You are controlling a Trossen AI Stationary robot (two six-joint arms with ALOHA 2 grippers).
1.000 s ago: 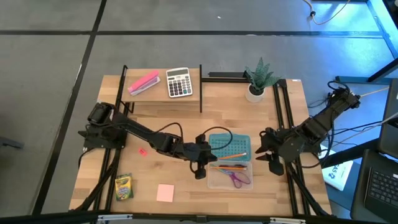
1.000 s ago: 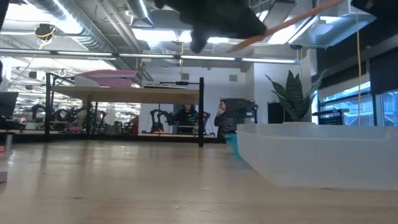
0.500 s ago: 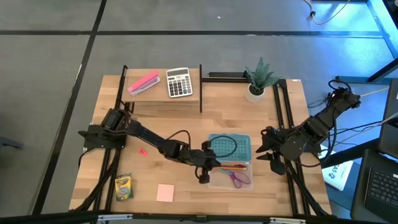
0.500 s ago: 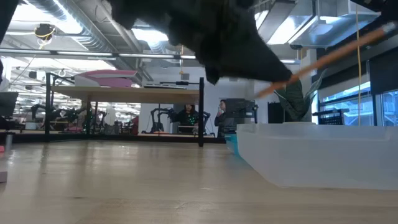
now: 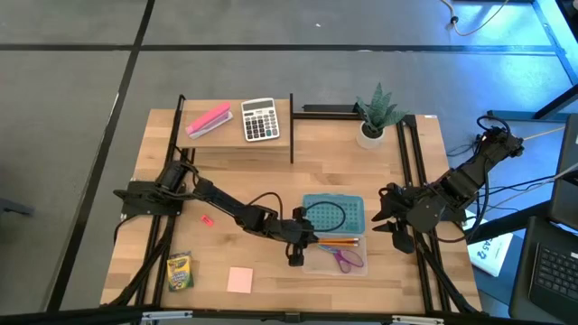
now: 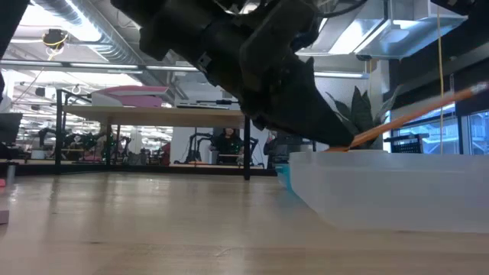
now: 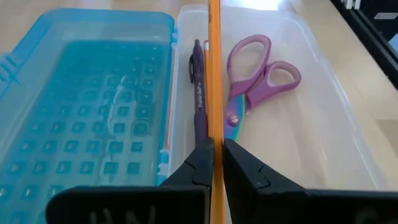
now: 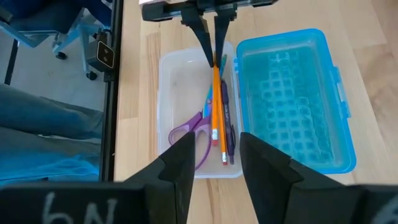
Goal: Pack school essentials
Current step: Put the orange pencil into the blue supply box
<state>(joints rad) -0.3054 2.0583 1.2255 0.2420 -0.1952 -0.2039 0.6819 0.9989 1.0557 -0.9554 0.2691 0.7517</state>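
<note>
My left gripper (image 5: 296,246) reaches across to the clear box (image 5: 357,266) and is shut on the orange pencil (image 7: 214,74). Purple-handled scissors (image 7: 256,78) and a dark purple pen (image 7: 198,93) lie on the box's floor. The blue lid (image 5: 332,215) lies open on the box's far side. The yellow-green crayon box (image 5: 179,271), the pink notepad (image 5: 240,280) and the tiny red piece (image 5: 206,218) lie flat on the table to the left. My right gripper (image 5: 396,236) waits open, right of the box. My left gripper pinches the orange pencil near one end (image 7: 215,146) between its two fingers (image 7: 199,165). It comes from the table's left, slanting down, with the pencil running on forward along the fingers. The pencil (image 6: 412,114) is tilted over the box, its free end higher than the rim.
A raised shelf at the far left carries the long pink block (image 5: 208,119) and the grey-white calculator (image 5: 260,119). A potted plant (image 5: 375,116) stands at the far right. Black frame rails run along both sides. The pink notepad lies between the crayon box and the clear box.
My left gripper has come down and a little toward the table's right, over the clear box, still shut on the pencil. The pencil has dropped from well above the box to rim height at its held end, keeping its upward slant.
</note>
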